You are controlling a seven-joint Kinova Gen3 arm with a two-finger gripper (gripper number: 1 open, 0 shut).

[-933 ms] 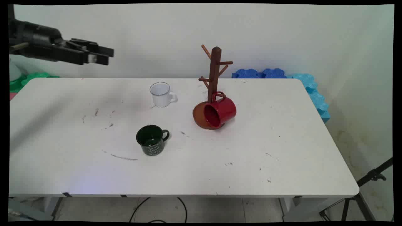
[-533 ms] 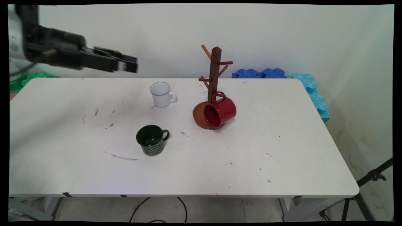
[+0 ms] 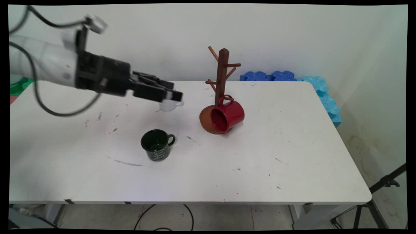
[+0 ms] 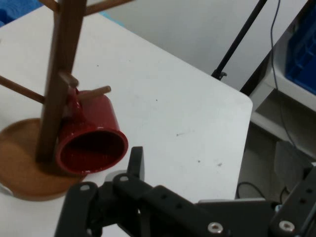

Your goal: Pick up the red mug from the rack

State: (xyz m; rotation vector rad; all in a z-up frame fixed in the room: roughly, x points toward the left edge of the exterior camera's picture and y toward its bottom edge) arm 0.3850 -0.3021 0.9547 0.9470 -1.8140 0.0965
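My gripper (image 3: 174, 95) hangs in the air above the white table (image 3: 292, 156), stretched out nearly level from my arm and pointing toward the mug tree (image 3: 222, 76). My fingers stand wide apart, and I see nothing held in them.

The thing nearest me is the white mug (image 3: 167, 105), which stands on the table directly under and behind my fingertips as the main view shows it; my gripper covers its upper part, so only its lower body and a bit of its handle show. I cannot tell how much air lies between us.

Ahead of me, in the direction I point, stands the wooden mug tree on its round brown base (image 4: 29, 163). The red mug (image 4: 89, 143) hangs tilted from one of the tree's low pegs, its open mouth turned toward me and its lower rim down by the base. In the hand view it sits just beyond my black linkage.

Below me and toward the table's near side stands the dark green mug (image 3: 157, 144), upright, its handle turned toward the mug tree's side. It is apart from both the white mug and the red one.
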